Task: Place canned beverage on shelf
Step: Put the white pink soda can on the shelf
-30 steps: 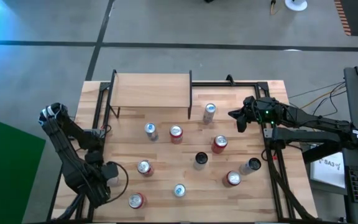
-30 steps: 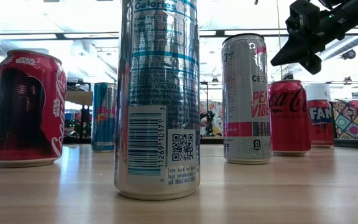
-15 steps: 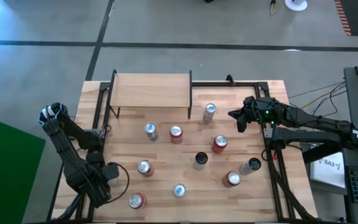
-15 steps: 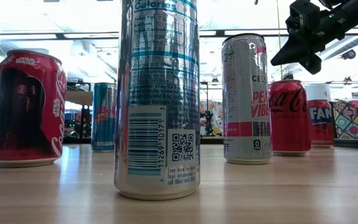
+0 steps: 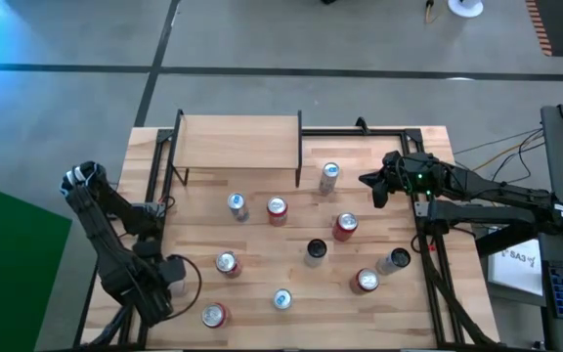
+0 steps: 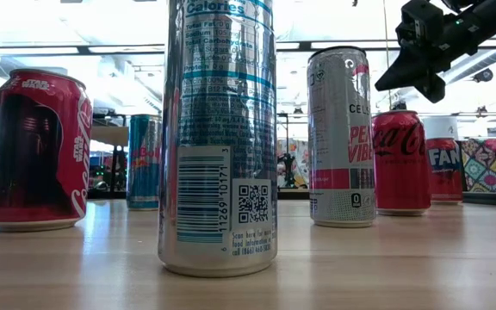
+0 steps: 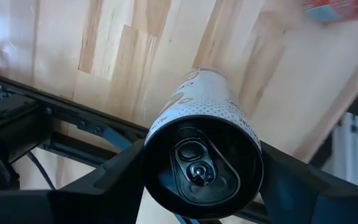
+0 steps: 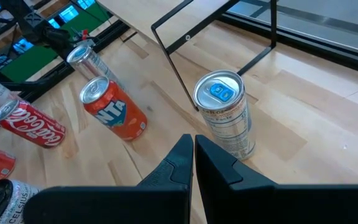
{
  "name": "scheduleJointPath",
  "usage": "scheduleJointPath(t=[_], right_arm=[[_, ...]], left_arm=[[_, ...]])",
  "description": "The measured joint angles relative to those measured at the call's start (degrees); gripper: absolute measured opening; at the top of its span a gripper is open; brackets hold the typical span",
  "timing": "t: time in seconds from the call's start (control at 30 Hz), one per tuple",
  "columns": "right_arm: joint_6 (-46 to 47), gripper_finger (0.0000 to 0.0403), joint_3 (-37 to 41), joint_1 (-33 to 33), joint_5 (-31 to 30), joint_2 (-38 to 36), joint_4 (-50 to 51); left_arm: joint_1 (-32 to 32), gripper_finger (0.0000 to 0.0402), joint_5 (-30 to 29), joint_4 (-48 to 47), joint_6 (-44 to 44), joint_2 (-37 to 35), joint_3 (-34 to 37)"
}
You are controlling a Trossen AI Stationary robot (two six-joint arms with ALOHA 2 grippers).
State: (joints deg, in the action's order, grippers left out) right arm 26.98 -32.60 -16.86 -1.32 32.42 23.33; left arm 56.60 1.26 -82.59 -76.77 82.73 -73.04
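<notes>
Low view: I read "Calories" on centre silver can, "STAR WARS" on left red can, "Coca-Cola" on right red can.

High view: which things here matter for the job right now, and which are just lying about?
In the job:
- white can, gripped in the left claw
- shelf, nothing on it

Lying about for now:
- silver can
- orange can
- Coca-Cola can
- right claw, shut, waiting above the table

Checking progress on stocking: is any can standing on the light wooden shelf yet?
No: in the high view the light wooden shelf is bare, and every can stands on the butcher-block tabletop.
</notes>
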Motion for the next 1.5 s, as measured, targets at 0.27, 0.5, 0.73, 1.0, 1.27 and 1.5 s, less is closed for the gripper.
scheduleJointPath(t=[0.27,0.5,0.73,1.0,1.27,1.5], right_arm=[[0.0,0.0009,0.0,0.0,0.0,0.0,0.0],[0.0,0.0009,0.0,0.0,0.0,0.0,0.0],[0.0,0.0009,0.0,0.0,0.0,0.0,0.0],[-0.1,0.0009,0.0,0.0,0.0,0.0,0.0],[-0.6,0.0009,0.0,0.0,0.0,0.0,0.0],[-0.6,0.0009,0.0,0.0,0.0,0.0,0.0]], left_arm=[[-0.4,0.0241,-1.9,-6.7,-4.0,-0.1,-7.6],[-3.5,0.0241,-2.7,-7.4,-6.3,-0.3,-10.6],[-8.9,0.0241,-2.7,-7.5,-3.6,-0.4,-12.0],[-11.9,0.0241,-2.9,-7.5,-1.7,-0.8,-17.1],[-11.9,0.0241,-3.8,-7.5,-2.4,-1.2,-21.7],[-12.5,0.0241,-11.4,-7.5,-1.0,-1.5,-27.2]])
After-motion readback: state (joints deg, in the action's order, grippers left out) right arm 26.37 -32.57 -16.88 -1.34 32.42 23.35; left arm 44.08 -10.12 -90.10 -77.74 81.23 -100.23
